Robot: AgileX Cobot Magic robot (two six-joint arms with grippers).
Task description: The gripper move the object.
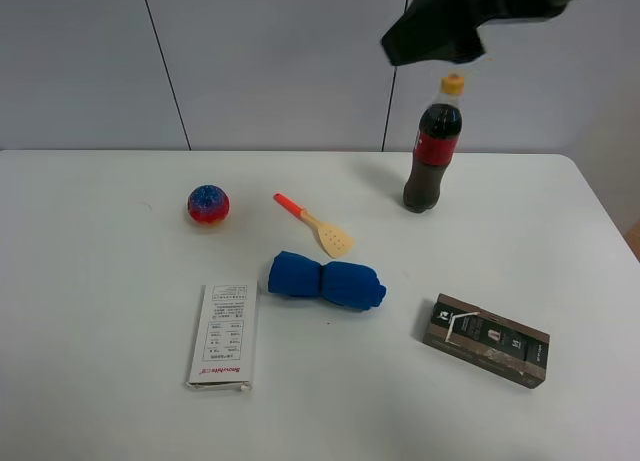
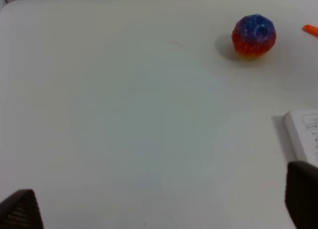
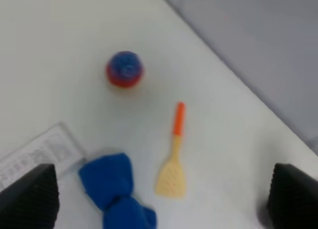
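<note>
I see the object, bright blue soft bundle pinched mid-length, lying flat at frame centre, the gripper dark, raised at upper right.

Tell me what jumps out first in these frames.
The blue bundle lies mid-table, untouched, just in front of the spatula. A cola bottle stands at the back right, with a dark arm high above it. The speckled ball sits to the left, beyond the white box.

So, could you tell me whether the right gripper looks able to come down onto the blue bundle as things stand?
Probably yes: the right gripper is open high above the table, and the blue bundle lies uncovered, apart from the spatula.
</note>
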